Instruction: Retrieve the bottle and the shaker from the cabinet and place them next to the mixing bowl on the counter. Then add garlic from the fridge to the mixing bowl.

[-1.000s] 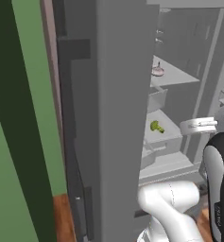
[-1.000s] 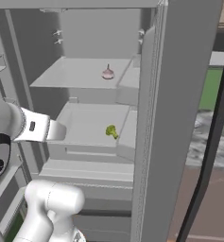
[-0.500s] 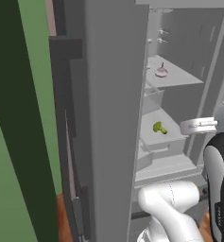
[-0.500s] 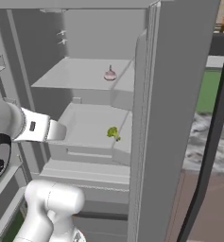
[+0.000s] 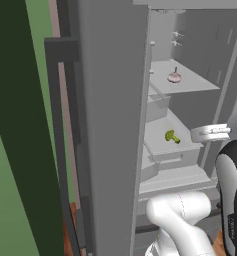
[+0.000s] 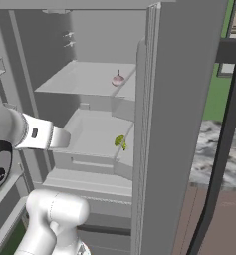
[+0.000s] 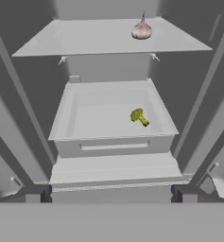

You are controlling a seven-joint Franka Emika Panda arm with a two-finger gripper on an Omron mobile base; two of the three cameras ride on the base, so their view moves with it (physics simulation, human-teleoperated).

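Facing the open fridge (image 5: 190,177), left base view has the garlic (image 5: 174,77) upper right on a shelf, untouched. Right base view: garlic (image 6: 118,80) upright at upper centre. Hand view: garlic (image 7: 142,30) top centre, stem up; fingers apart and empty, I judge.

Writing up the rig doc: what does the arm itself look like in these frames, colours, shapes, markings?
The arm is glossy white with rounded, tube-like links and a bulky curved elbow low in both base views. Dark, near-black sections sit at the joints, one bearing small white lettering and another a round white logo. A flat white wrist segment carries a small dark mark. No cables show.
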